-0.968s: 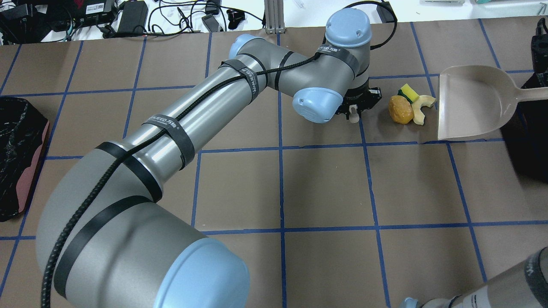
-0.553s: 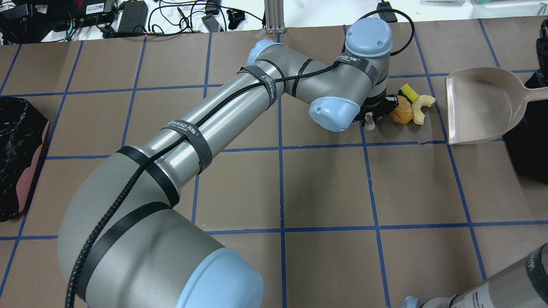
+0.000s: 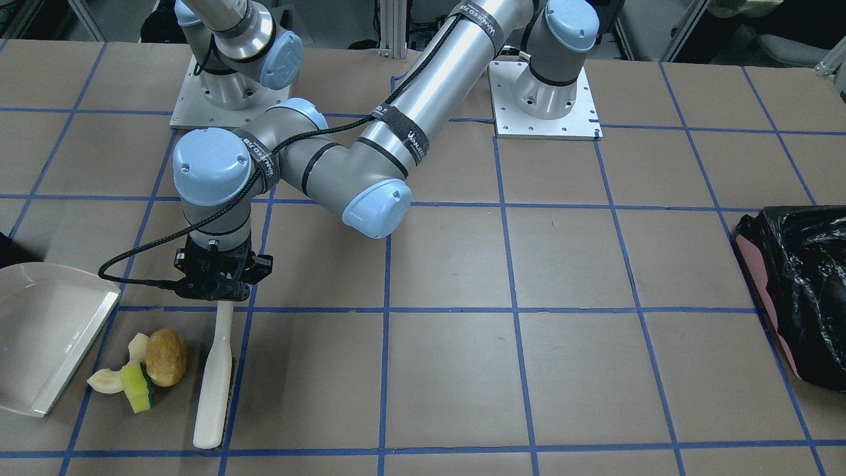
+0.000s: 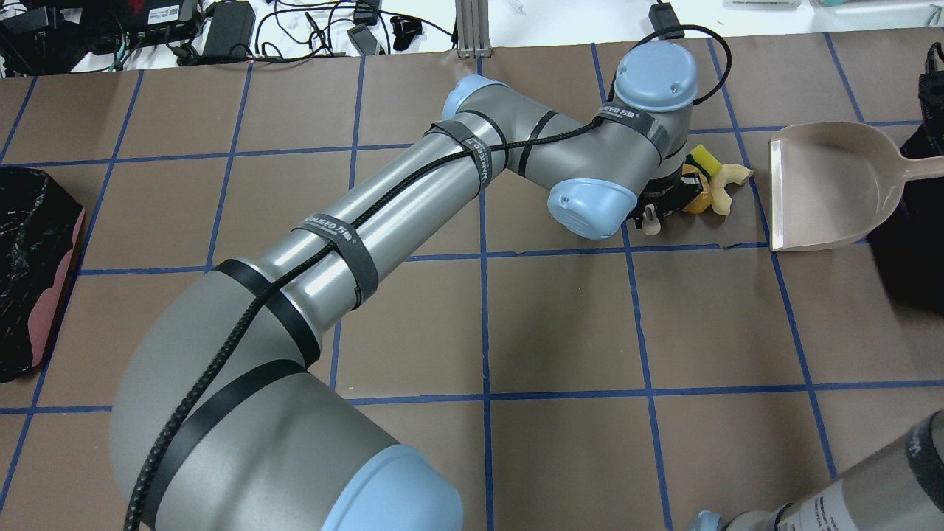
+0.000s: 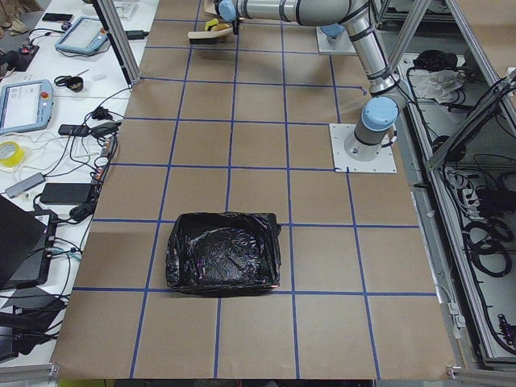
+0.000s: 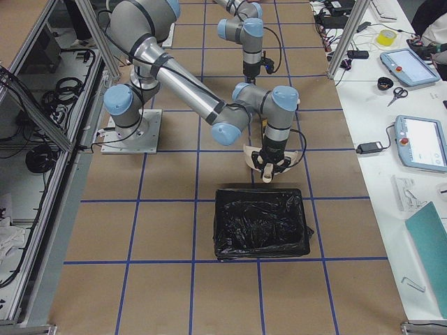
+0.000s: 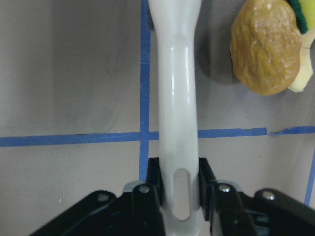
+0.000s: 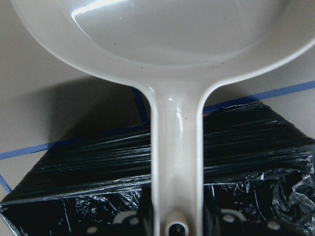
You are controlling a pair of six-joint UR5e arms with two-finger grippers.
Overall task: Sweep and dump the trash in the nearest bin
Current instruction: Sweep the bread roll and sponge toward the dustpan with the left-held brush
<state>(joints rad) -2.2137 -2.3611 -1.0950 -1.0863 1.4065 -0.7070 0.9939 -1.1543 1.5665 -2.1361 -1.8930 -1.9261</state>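
**Q:** What could go wrong for you from here?

**A:** Front-facing view. The left arm's jaws are clamped on the handle of the white brush (image 3: 215, 390), and its long head lies on the surface just beside the trash. The trash is a potato-like lump (image 3: 165, 357), pale peel pieces (image 3: 106, 381) and a yellow sponge with green backing (image 3: 137, 388). This cluster sits between the brush and the dustpan (image 3: 46, 330), near the pan's lip but apart from it, at the robot's right end of the surface. In the right wrist view, the right arm's jaws are clamped on the dustpan handle, with a black-bagged bin (image 8: 246, 162) directly below it.

Your likely risks:
- The rounded lump may roll off line and slip past the brush's far end or the pan's corner.
- Thin peel may slide under the lip if the pan is not flat on the surface.
- A tilted pan could spill before it reaches the bin.

**Q:** Is there any writing you can read?

**A:** Only the black strap (image 3: 406, 135) on the left arm, which reads roughly "WANJEED". Anything after that is too small to tell.
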